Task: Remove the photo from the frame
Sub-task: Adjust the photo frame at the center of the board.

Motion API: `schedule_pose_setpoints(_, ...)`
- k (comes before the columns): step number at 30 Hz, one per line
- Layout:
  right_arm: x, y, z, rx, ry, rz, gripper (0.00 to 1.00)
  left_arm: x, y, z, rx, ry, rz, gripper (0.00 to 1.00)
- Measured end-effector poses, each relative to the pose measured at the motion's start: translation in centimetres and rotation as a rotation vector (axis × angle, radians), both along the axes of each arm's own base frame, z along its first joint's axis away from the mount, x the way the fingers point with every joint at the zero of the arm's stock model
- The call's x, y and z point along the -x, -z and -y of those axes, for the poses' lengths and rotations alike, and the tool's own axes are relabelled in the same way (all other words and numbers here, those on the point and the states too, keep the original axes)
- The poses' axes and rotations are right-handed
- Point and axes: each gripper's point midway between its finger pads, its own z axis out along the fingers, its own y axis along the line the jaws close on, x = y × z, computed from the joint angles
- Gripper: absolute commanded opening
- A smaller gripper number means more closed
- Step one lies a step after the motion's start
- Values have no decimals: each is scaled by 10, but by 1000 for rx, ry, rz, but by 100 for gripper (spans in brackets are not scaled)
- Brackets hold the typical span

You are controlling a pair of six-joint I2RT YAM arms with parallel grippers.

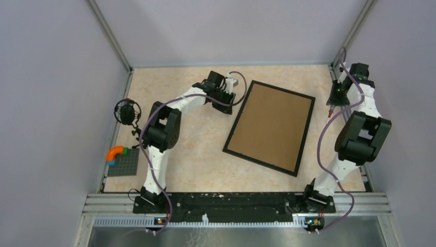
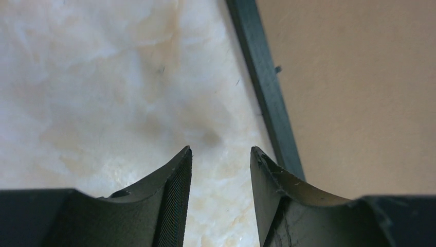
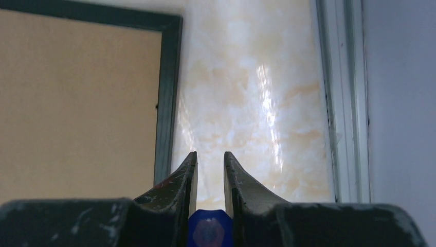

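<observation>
Left pincer (image 2: 221, 152): jaws stand apart at a middling gap with nothing between them, only bare marbled surface (image 1: 190, 164) below. It hangs just left of the frame (image 1: 271, 126), near the frame's far-left corner. One finger (image 2: 277, 200) sits close beside the black rim (image 2: 265, 92); whether it touches cannot be told.

Right pincer (image 3: 210, 154): narrow gap, closed on a blue piece (image 3: 208, 231) lodged at the root of the jaws. It is off the frame's far-right corner, over the strip of surface between the frame's right edge and the side rail (image 3: 339, 103).

Frame: lies flat on the surface with the board back (image 3: 77, 103) up, turned askew so its long edges run slantwise. All four rim edges are exposed in the top view.

Open room: wide bare surface left of the frame and beyond its near edge, and a narrower strip on its right. A grey baseplate (image 1: 123, 163) carrying an orange-and-blue brick (image 1: 115, 153) lies well left of the frame, against the side wall.
</observation>
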Motion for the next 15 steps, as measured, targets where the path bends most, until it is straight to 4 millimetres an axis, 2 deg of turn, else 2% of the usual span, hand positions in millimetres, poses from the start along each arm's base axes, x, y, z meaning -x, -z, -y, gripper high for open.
schedule_pose_setpoints(3,-25,8,7,-8,-24,-13,0,-9,-7,14,42,37,17,52)
schedule_pose_setpoints(6,-34,36,5,-61,-46,-85,0,-13,-6,21,65,55,12,52)
schedule_pose_setpoints(9,-26,72,-5,-133,-66,-189,0,-12,2,23,66,60,-7,52)
schedule_pose_setpoints(11,-11,95,-18,-207,-77,-282,0,-12,4,23,65,59,-14,52)
schedule_pose_setpoints(15,-10,97,-24,-230,-95,-295,0,-11,4,23,66,54,-16,52)
